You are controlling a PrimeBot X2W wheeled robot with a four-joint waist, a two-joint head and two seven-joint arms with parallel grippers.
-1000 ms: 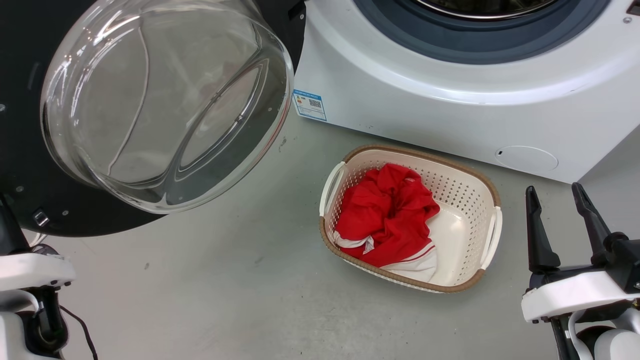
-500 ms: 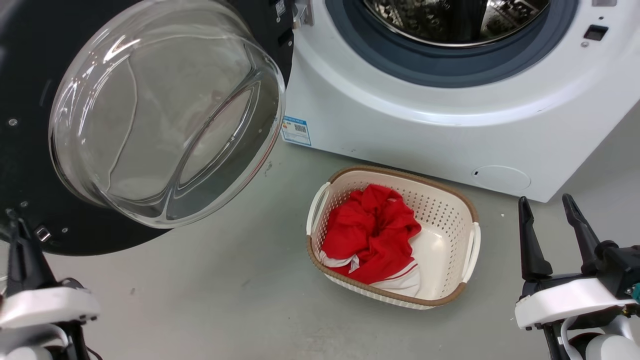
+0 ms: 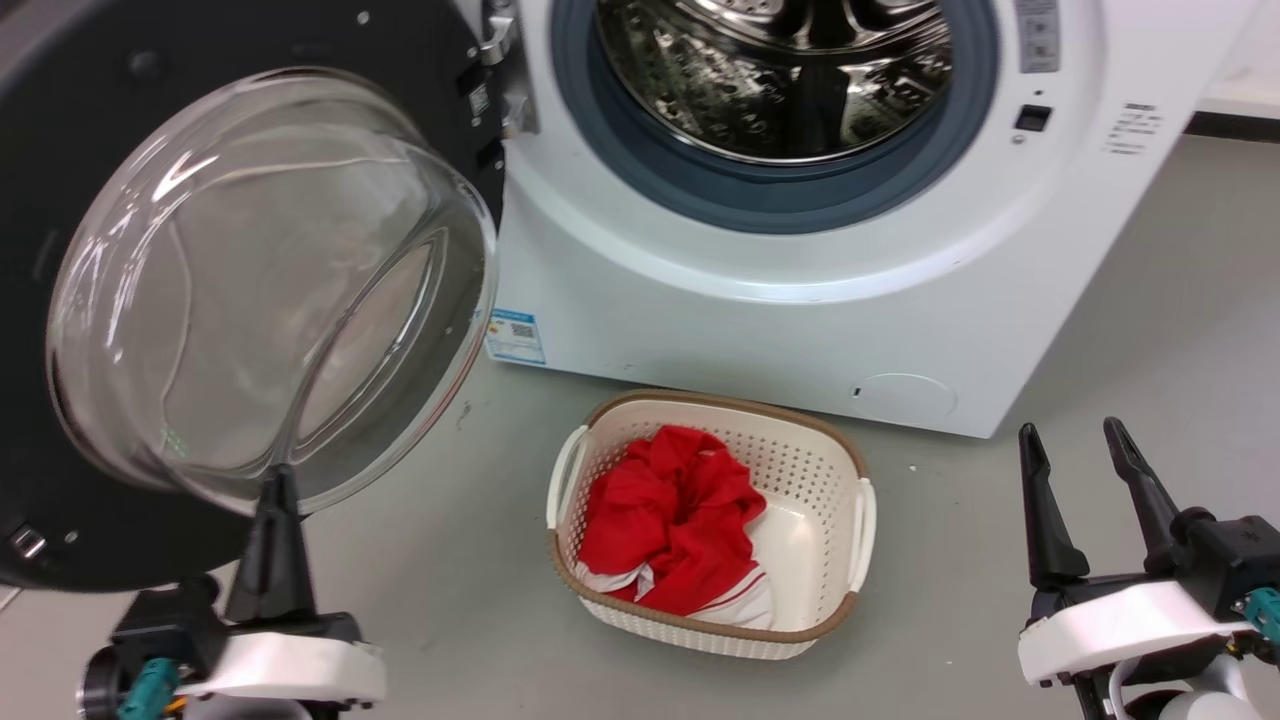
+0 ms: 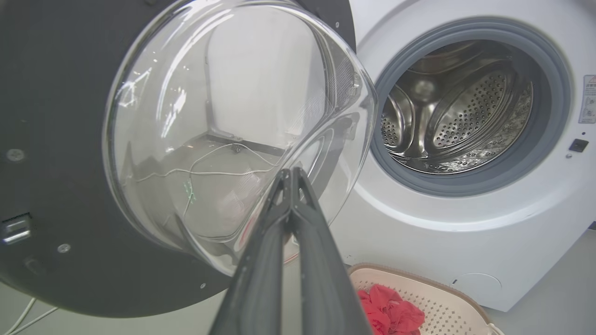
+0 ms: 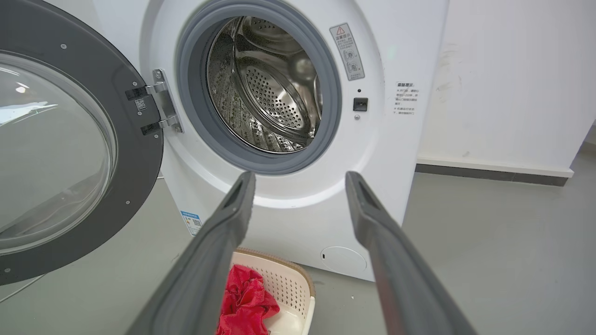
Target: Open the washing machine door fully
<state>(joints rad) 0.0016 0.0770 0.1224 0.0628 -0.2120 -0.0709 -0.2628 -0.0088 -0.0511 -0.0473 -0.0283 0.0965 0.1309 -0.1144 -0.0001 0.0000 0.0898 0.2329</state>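
The washing machine door point(image 3: 250, 30) hangs swung out to the left of the washing machine point(image 3: 760, 310), its inner face and clear glass bowl point(image 3: 270, 290) turned toward me. The steel drum point(image 3: 770, 70) lies exposed inside the grey gasket. My left gripper point(image 3: 278, 478) is shut on nothing, tips just under the bowl's lower edge; contact cannot be told. In the left wrist view the shut left gripper point(image 4: 291, 171) points at the bowl point(image 4: 233, 130). My right gripper point(image 3: 1068, 430) stands open at the lower right, away from the door. The right wrist view shows the right gripper point(image 5: 299, 176), the door point(image 5: 139, 139) and its hinge point(image 5: 160, 104).
A white perforated basket point(image 3: 855, 470) holding a red garment point(image 3: 670, 520) sits on the grey floor just before the machine. A white wall point(image 5: 507, 83) stands to the machine's right. Thin cables point(image 4: 28, 311) trail on the floor under the door.
The head camera has tilted up, bringing the drum into view. My left gripper has shifted right from the door's outer rim to below the glass bowl. The right gripper has moved a little, still open.
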